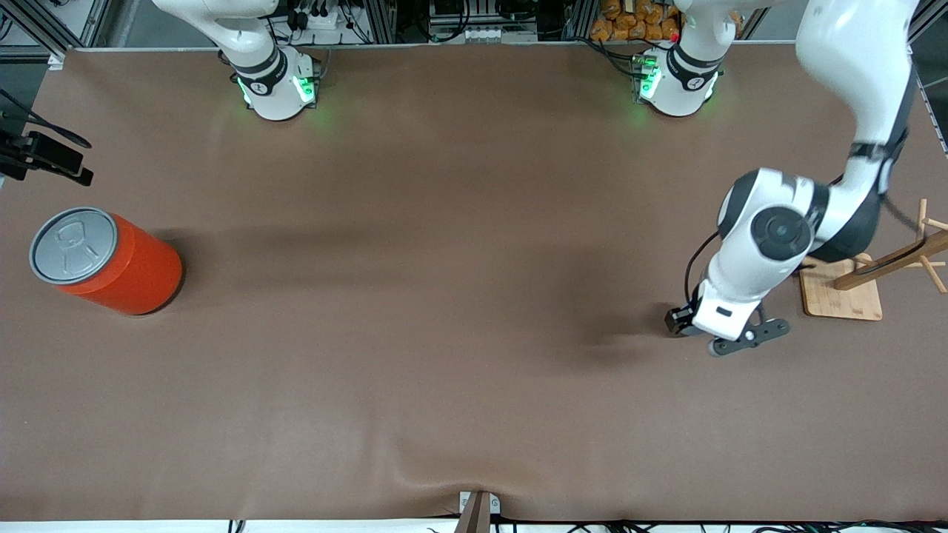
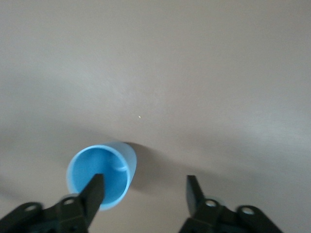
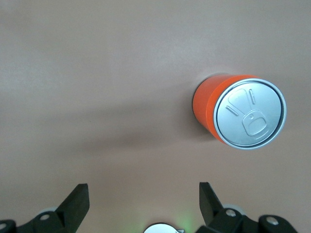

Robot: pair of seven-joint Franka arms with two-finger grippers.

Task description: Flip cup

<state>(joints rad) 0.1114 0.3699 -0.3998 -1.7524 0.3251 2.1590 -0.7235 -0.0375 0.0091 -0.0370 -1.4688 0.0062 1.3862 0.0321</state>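
Observation:
The light blue cup [image 2: 101,174] stands on the brown table with its darker blue inside facing up toward the wrist camera. My left gripper [image 2: 145,179] is open just above it, one fingertip [image 2: 95,187] over the cup's mouth, the other over bare table beside the cup. In the front view the left hand [image 1: 729,326] hangs low over the table toward the left arm's end and hides the cup. My right gripper [image 3: 143,190] is open and empty, held high over the table near its own base; it shows at the left edge of the front view.
A large orange-red can [image 1: 107,260] with a grey pull-tab lid stands toward the right arm's end of the table, also in the right wrist view [image 3: 238,111]. A wooden rack on a square base [image 1: 852,289] stands close beside the left hand.

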